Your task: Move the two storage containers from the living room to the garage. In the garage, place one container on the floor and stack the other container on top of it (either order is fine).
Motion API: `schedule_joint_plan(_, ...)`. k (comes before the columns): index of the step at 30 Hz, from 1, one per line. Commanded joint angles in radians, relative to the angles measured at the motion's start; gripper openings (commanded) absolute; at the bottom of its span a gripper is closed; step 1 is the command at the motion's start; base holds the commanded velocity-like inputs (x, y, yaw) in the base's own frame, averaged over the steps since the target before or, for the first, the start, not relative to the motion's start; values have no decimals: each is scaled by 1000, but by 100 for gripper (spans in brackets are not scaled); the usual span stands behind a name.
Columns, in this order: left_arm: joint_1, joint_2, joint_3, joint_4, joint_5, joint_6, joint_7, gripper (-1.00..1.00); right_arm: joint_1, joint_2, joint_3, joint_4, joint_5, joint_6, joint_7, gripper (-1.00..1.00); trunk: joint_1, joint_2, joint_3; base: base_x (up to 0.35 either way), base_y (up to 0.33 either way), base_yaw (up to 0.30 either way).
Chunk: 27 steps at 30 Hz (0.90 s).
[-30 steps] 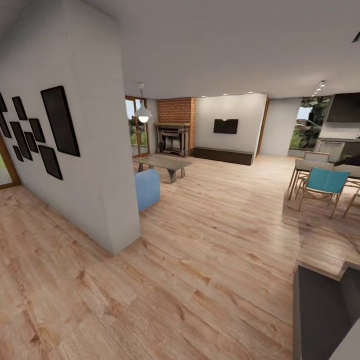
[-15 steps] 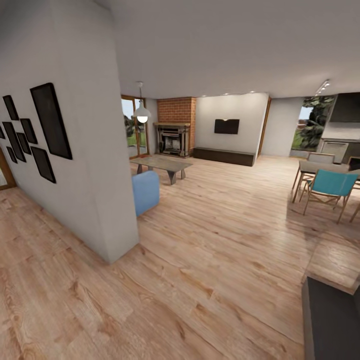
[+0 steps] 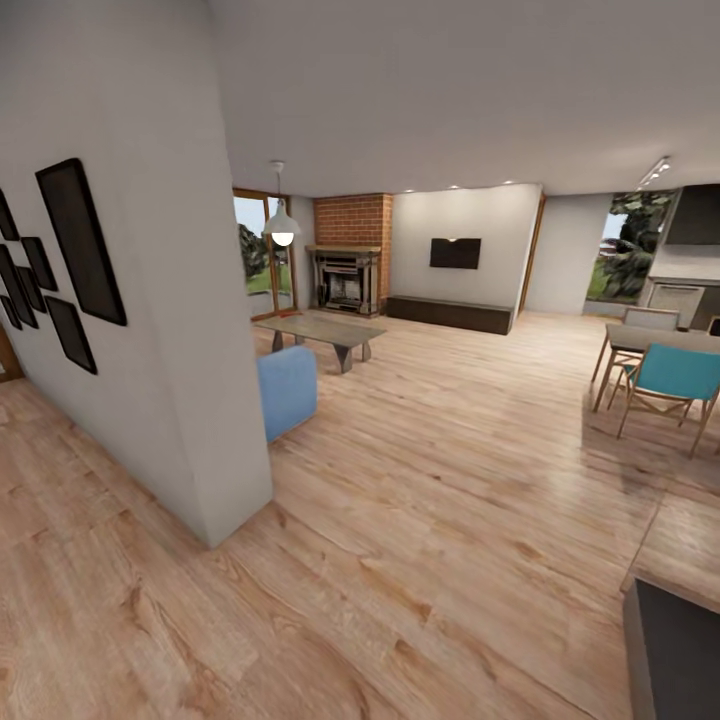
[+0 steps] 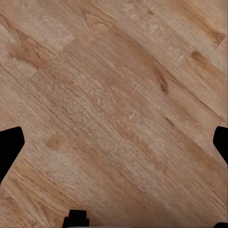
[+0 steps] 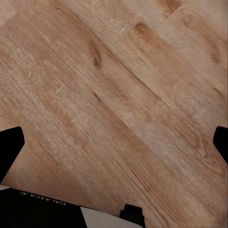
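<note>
The living room spreads ahead in the head view: light plank floor [image 3: 420,520], blue sofa [image 3: 287,390] end at eleven o'clock beside a white wall [image 3: 170,330] hung with dark frames [image 3: 80,240], low table [image 3: 320,330] beyond it. A teal chair [image 3: 675,380] stands at two o'clock. Left wrist view: left end effector [image 4: 114,142] spread wide over bare planks. Right wrist view: right end effector [image 5: 114,142] likewise spread, pinching nothing.

Home: fireplace [image 3: 347,279], sofa [image 3: 286,390], dining chairs [image 3: 676,380]
</note>
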Motion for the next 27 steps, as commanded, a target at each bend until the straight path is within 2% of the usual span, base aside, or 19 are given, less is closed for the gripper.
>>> schedule_joint_plan(1, -1, 0, 8, 1, 8, -1, -10, 100, -1, 0, -7, 0, 7, -3, 3, 100, 1, -1, -2, 323, 0, 0)
schedule_joint_plan(27, -1, -1, 8, 1, 8, -1, -10, 100, -1, 0, -7, 1, 7, -3, 3, 100, 1, -1, -2, 323, 0, 0)
